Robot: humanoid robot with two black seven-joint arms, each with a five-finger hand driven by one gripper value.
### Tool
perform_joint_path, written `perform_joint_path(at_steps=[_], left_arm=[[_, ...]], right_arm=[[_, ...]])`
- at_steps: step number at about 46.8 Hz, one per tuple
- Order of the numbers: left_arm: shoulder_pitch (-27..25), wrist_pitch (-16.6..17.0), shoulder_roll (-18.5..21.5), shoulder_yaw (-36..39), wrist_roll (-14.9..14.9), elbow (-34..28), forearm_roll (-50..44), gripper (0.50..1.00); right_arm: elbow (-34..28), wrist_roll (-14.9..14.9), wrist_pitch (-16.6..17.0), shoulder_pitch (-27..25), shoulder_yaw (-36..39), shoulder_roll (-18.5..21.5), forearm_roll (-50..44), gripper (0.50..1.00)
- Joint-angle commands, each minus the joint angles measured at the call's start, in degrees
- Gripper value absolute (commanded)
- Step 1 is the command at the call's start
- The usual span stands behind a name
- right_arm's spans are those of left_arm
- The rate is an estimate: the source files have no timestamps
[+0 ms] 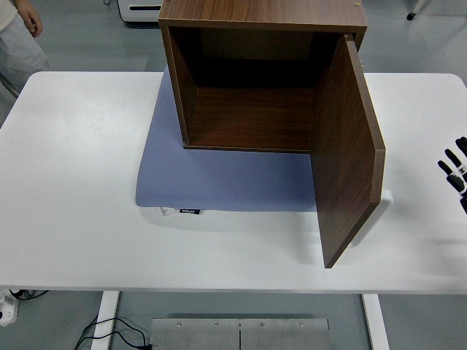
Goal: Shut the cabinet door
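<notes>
A dark wooden cabinet (255, 80) stands on a blue-grey mat (219, 179) at the back middle of the white table (80, 182). Its inside holds nothing. The cabinet door (346, 149), hinged on the right side, swings wide out toward the table's near edge. My right hand (456, 169) shows only at the right edge, well to the right of the door and apart from it, fingers spread and holding nothing. The left arm is out of sight.
A person stands at the top left corner, one hand (28, 16) hanging beside the table. A cable (109, 328) lies on the floor below the table's near edge.
</notes>
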Motion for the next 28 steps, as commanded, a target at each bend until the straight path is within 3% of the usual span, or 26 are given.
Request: perform_joint_path(at_steps=[1,6,28], left_arm=[[0.0,0.0,0.0,0.0,0.0,0.0,0.0,1.000],[0.0,0.0,0.0,0.0,0.0,0.0,0.0,1.000],[0.0,0.0,0.0,0.0,0.0,0.0,0.0,1.000]], right_arm=[[1.1,0.1,0.6,-1.4,0.0,0.1,-0.9,1.000],[2.7,1.2,0.7,-3.5,0.0,0.1,-2.1,1.000],[8.4,1.2,2.9,-9.3,-0.8,0.4,-9.1,1.000]])
